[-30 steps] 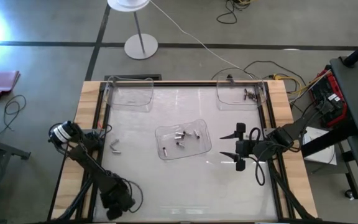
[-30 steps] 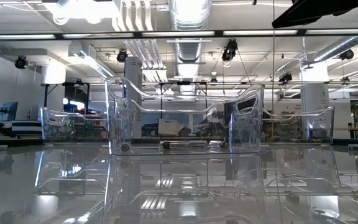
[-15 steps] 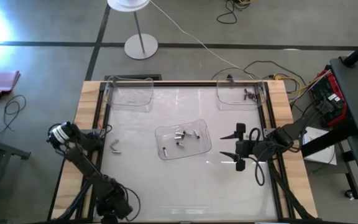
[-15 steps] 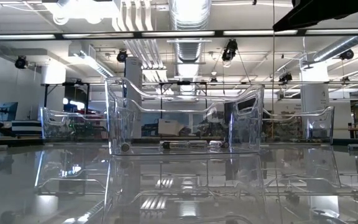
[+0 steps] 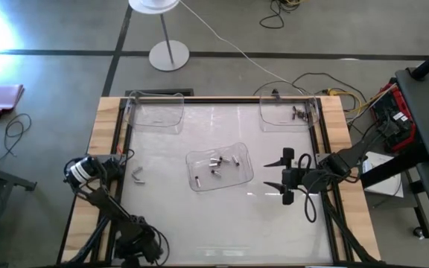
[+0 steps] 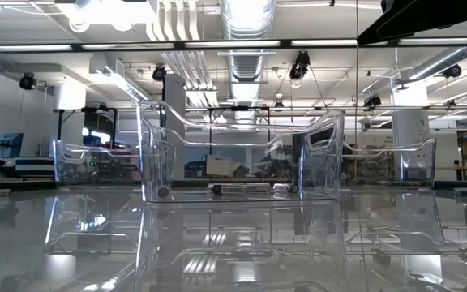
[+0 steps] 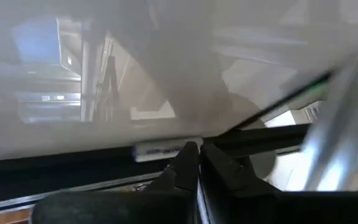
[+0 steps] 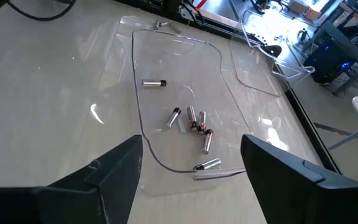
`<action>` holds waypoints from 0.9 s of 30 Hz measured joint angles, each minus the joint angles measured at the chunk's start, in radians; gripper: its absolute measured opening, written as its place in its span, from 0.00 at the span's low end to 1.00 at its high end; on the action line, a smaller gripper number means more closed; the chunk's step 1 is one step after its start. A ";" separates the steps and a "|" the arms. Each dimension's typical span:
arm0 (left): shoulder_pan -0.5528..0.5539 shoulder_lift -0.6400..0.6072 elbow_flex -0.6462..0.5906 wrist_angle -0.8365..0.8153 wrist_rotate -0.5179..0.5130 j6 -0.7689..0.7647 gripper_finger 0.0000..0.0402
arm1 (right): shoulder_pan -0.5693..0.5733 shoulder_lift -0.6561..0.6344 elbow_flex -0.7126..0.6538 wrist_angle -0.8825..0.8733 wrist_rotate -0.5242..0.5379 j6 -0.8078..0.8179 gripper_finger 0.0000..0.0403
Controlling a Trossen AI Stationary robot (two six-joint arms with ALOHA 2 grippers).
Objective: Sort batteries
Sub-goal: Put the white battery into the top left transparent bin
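Pincers differ: our right pincer [image 5: 285, 176] gapes wide beside the clear plastic middle tray [image 5: 199, 182] of small silvery cylindrical batteries [image 5: 216, 161]; left pincer [image 7: 196, 163] pressed narrow at worktop [image 5: 199, 231] edge.

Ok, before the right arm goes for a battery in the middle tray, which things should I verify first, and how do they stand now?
1. Right gripper open: ok, jaws wide apart.
2. Right gripper lined up with the centre tray: ok, it faces the tray from beside it.
3. One battery standing free to pick: ok, the single battery lies apart from the others.
4. Clustered batteries separable: not ok, several lie close together.
5. Left gripper out of the way: ok, shut, near the table's left edge.
6. Battery sizes readable: cannot tell.
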 joint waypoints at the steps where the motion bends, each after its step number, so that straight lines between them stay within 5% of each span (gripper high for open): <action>1: -0.001 0.001 -0.008 0.000 0.000 0.001 0.00 | 0.000 0.000 0.000 0.000 0.000 0.000 0.64; 10: 0.009 -0.059 -0.096 -0.059 -0.041 0.045 0.00 | 0.000 0.000 0.000 0.000 0.000 0.003 0.64; 18: 0.066 -0.216 -0.088 -0.088 -0.458 -0.093 0.00 | 0.000 0.000 0.000 0.037 0.001 -0.008 0.67; 27: -0.001 -0.207 -0.088 -0.104 -0.380 -0.120 0.07 | 0.000 0.000 -0.001 0.052 0.004 -0.017 0.66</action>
